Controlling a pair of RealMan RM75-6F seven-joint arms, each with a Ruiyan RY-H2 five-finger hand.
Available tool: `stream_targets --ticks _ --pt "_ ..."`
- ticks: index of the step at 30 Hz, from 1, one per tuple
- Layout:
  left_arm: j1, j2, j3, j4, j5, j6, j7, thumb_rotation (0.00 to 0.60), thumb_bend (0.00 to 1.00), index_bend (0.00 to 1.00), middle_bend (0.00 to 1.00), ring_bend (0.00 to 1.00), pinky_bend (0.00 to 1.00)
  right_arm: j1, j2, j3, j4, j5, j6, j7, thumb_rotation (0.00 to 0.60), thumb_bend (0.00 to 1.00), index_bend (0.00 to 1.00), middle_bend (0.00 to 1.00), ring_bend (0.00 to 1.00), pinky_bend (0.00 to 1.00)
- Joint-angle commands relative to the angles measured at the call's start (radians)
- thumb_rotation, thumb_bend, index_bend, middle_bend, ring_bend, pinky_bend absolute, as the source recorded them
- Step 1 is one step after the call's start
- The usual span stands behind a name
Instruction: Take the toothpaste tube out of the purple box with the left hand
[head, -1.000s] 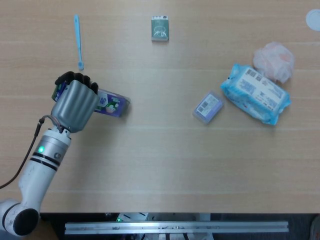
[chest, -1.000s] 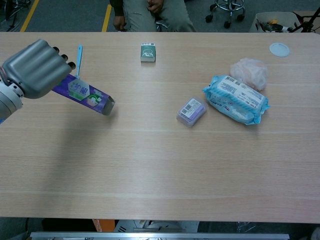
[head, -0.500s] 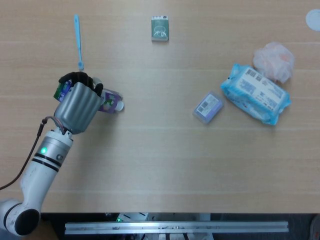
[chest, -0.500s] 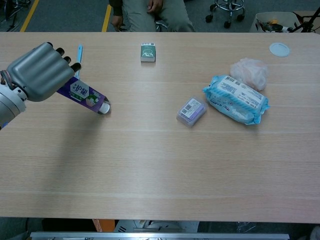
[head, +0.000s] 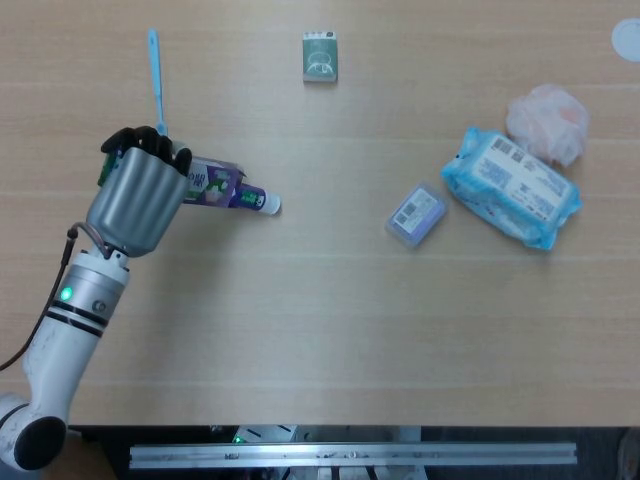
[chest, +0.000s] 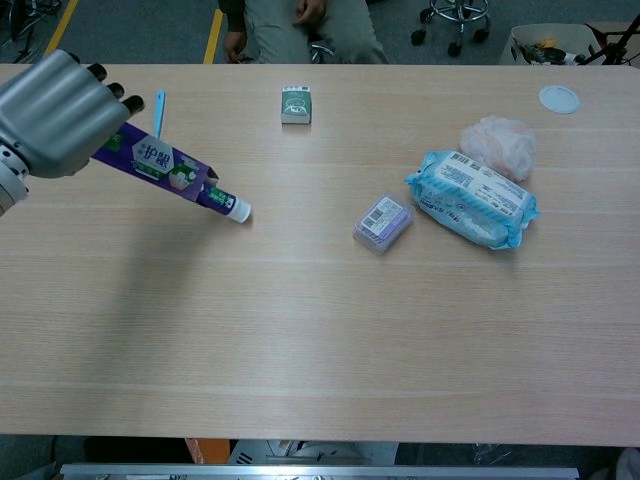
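Since the earlier frame: left hand (head: 137, 195) has lifted and tipped the purple box (chest: 155, 165); toothpaste tube (chest: 226, 204) now protrudes further, cap end low by the desk (chest: 320, 330). Hand clamped around box; fingers hide its rear end. Desk: pale wood, holding blue toothbrush (head: 156, 80), green packet (head: 320, 56), wipes pack (head: 512, 186). Beyond: seated person, cut off at the far edge.

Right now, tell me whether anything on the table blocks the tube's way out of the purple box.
Nothing visible does. The toothpaste tube pokes from the purple box held by the left robot hand; bare table lies ahead.
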Motion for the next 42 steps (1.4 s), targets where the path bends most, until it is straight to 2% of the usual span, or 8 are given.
stream_targets --ticks 1,11,14,21,30,38,42 --pt "0.008 0.022 -0.019 -0.001 0.008 0.01 -0.051 0.6 0.22 0.29 0.45 0.34 0.5 0.001 0.0 0.0 -0.001 0.0 -0.002 -0.003 0.6 0.24 0.5 0.51 0.54 0.6" --pt "0.018 0.064 -0.012 -0.007 -0.022 -0.012 -0.068 0.6 0.22 0.29 0.45 0.34 0.5 0.007 0.005 0.001 -0.017 0.0 -0.011 -0.018 0.6 0.24 0.5 0.51 0.54 0.6" --pt "0.022 0.08 0.0 -0.006 0.003 -0.031 -0.122 0.6 0.22 0.29 0.45 0.34 0.5 0.008 0.005 0.0 -0.02 0.001 -0.015 -0.023 0.6 0.24 0.5 0.51 0.54 0.6" --pt "0.032 0.138 0.021 -0.014 0.082 -0.133 -0.43 0.6 0.22 0.3 0.46 0.34 0.51 0.013 0.004 0.001 -0.026 0.0 -0.021 -0.03 0.6 0.24 0.5 0.51 0.54 0.6" --pt "0.037 0.138 -0.002 0.034 0.158 -0.215 -0.829 0.6 0.22 0.31 0.46 0.34 0.51 0.013 0.006 0.001 -0.029 0.007 -0.025 -0.033 0.6 0.24 0.5 0.51 0.54 0.6" --pt "0.042 0.056 0.01 0.191 0.23 -0.298 -1.199 0.6 0.22 0.31 0.46 0.34 0.51 0.011 0.005 -0.001 -0.028 0.013 -0.029 -0.034 0.6 0.24 0.5 0.51 0.54 0.6" --pt "0.041 0.011 0.013 0.284 0.24 -0.334 -1.317 0.6 0.22 0.31 0.46 0.34 0.5 0.013 0.004 -0.001 -0.028 0.014 -0.033 -0.036 0.6 0.24 0.5 0.51 0.54 0.6"
